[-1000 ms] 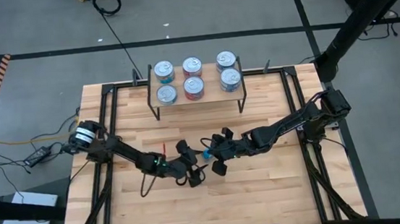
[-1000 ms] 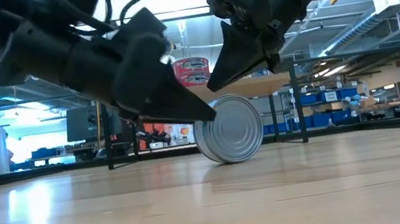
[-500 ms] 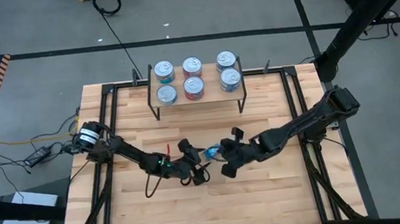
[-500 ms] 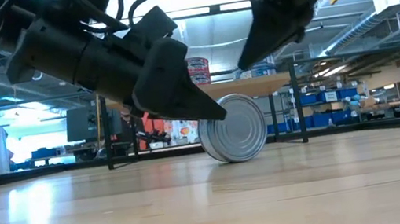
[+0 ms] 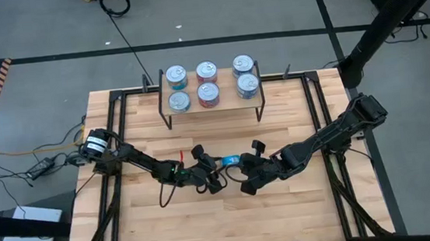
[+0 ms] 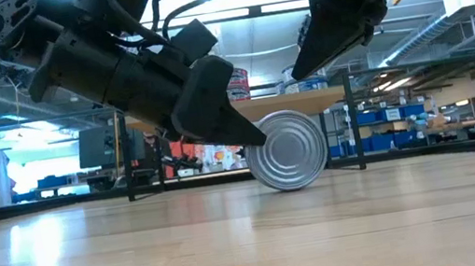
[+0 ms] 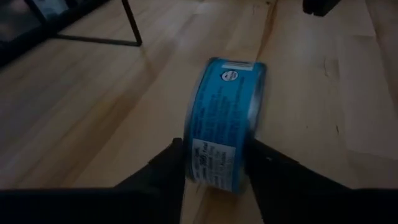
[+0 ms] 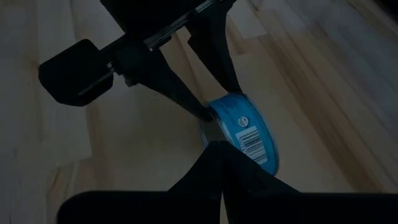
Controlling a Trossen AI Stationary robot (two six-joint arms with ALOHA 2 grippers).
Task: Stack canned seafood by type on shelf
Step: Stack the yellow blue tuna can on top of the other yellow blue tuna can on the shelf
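Near the middle of the high view, just below centre, we see a blue-labelled can (image 5: 229, 161) standing on its edge on the wooden tabletop (image 5: 285, 208), its silver lid facing the low camera. Our left gripper (image 5: 216, 171) reaches in from the left of the frame, and its two dark fingers (image 7: 165, 168) sit one on each flat face of the can, closing around it; we cannot tell whether they grip it firmly. Our right gripper (image 5: 252, 167) hangs just right of the can, raised off the table, fingers pressed together and holding nothing. At the upper centre of the high view, the shelf (image 5: 229, 104) carries six cans (image 5: 207, 83) in two rows of three.
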